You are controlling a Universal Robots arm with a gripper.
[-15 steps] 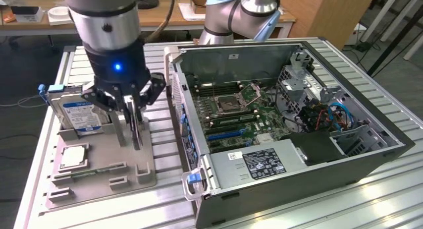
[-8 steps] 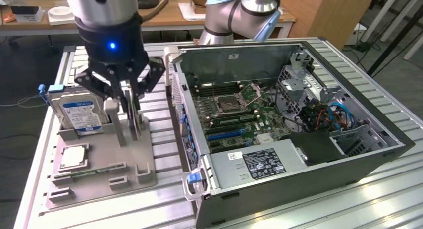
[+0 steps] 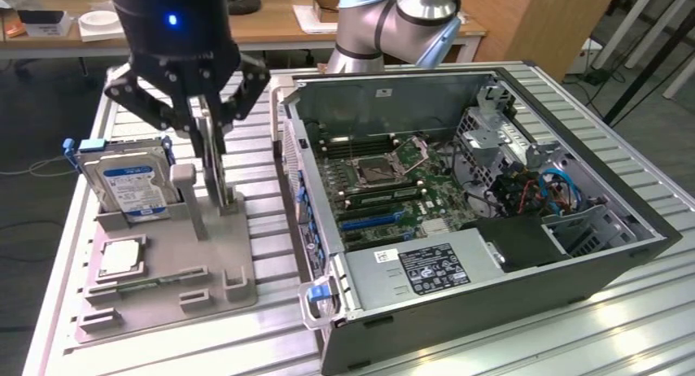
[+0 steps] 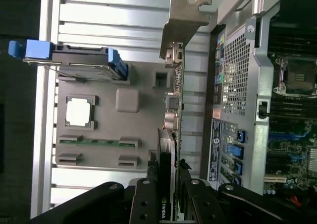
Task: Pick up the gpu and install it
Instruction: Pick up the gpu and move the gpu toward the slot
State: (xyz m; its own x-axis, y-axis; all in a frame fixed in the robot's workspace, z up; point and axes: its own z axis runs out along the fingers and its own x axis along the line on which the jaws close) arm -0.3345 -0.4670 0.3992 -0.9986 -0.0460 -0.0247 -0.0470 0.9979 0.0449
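We are seeing one gpu (image 4: 174, 100), one hard drive (image 3: 128, 185), one square chip (image 3: 120, 256), one memory stick (image 4: 89, 141) and one open computer (image 3: 391, 91).

Upright gpu (image 3: 220, 160) between hard drive (image 3: 128, 185) and computer case (image 3: 522, 303); chip (image 3: 120, 258) on tray (image 3: 163, 311).

The graphics card (image 4: 173, 105) is seen edge-on, clamped between the two fingers (image 4: 148, 189) of the claw (image 4: 168, 169), with its silver bracket (image 4: 185, 13) at the far end. It is held between a grey tray (image 4: 138, 130) and an open computer case (image 4: 237, 75). A hard drive (image 4: 79, 65), a square chip (image 4: 79, 111) and a memory stick (image 4: 94, 141) are seated in the tray on the ribbed worktop (image 4: 114, 21).
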